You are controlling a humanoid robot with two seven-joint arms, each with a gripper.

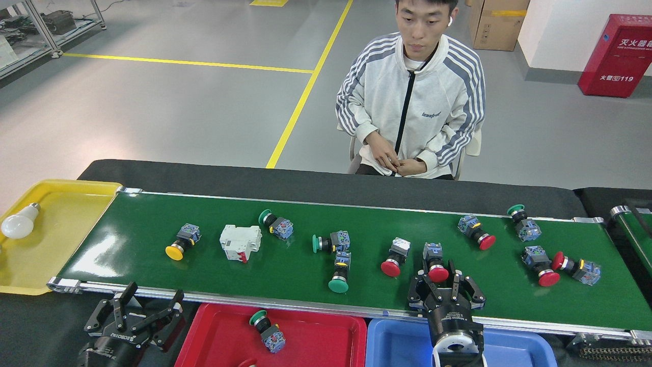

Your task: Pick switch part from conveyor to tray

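The conveyor (153, 239) carries several push-button switch parts with red, green and yellow caps. My right gripper (439, 280) reaches over the front rail, its fingers closed in against either side of the red cap of one switch part (437, 272), which still rests on the belt. My left gripper (152, 302) hangs open and empty below the front rail, just left of the red tray (316, 336). One green-capped switch part (266, 330) lies in that tray.
A white circuit breaker (239, 242) lies on the belt's left half. A blue tray (397, 341) adjoins the red one. A yellow tray (66, 239) with a bulb (19, 224) sits at the left end. A person (412, 102) sits beyond the belt.
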